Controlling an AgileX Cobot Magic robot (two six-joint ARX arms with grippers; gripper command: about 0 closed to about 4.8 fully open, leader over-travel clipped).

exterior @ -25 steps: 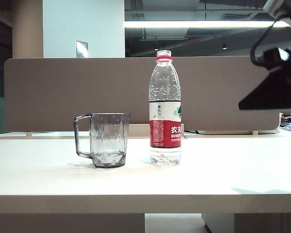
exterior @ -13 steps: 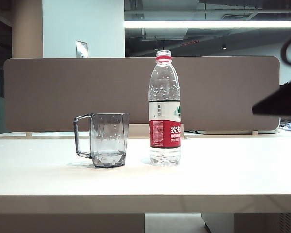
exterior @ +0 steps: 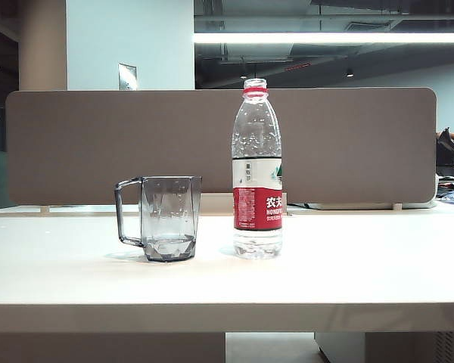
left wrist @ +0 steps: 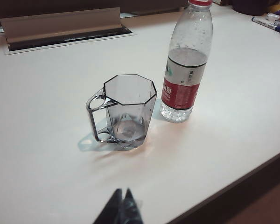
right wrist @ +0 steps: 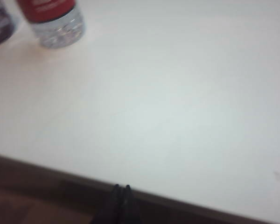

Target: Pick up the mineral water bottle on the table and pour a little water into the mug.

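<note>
While the bottle [exterior: 257, 170] stands uncapped on the table [exterior: 348, 265] just beside the mug [exterior: 169, 218], water already pools in the mug; both grippers, left [left wrist: 122, 194] and right [right wrist: 122, 188], hang pressed together and empty, clear of both, so the pour looks done.

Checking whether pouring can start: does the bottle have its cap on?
No. In the exterior view the mineral water bottle ends in an open mouth above its red neck ring, with no cap on it.
</note>
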